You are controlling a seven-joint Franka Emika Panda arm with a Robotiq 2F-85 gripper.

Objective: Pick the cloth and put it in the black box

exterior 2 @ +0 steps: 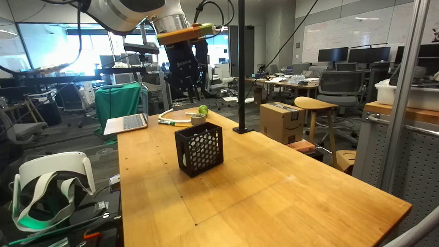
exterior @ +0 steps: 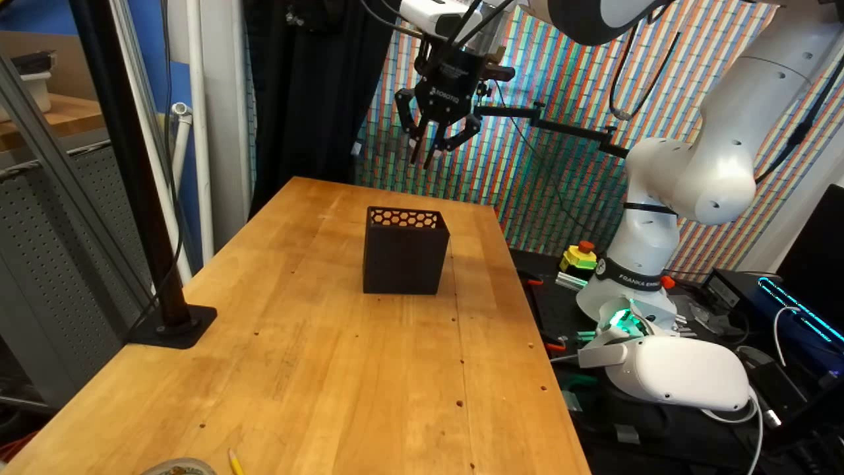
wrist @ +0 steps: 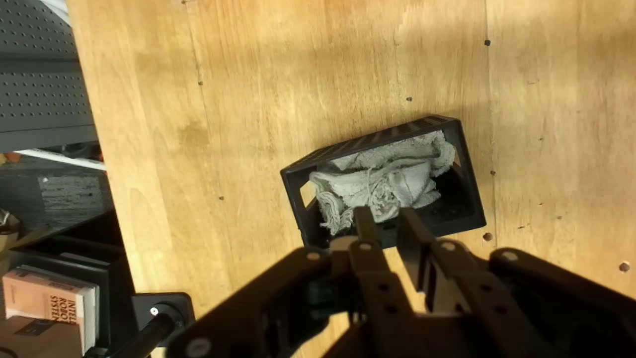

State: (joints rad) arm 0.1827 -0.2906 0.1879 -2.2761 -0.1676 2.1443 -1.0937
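Cloth (wrist: pixel 377 184): inside the black box (wrist: pixel 377 142), bunched in folds. Wrist view alone looks down onto it; there it lies close along the perforated wall, leaving dark floor bare toward the lower right corner. In an exterior view a plain wall (exterior: pixel 402 260) conceals the contents; in an exterior view the hexagon-mesh side (exterior 2: pixel 205 151) shows pale patches through its holes.

Orientation: box upright, mouth up. Bundle's long axis follows the box's, rising gently left to right in the wrist view.

Gripper (exterior: pixel 421 163): above the box, well apart, pointing down with a slight lean in both exterior views. Its fingers (wrist: pixel 366 226) stand slightly parted, wood showing through the narrow gap. Arm (exterior: pixel 692 178) rises from its base beside the table (exterior: pixel 330 382) and reaches back over it.

Farther out: laptop (exterior 2: pixel 127 122) and green round object (exterior 2: pixel 203 110) at the table's far end.
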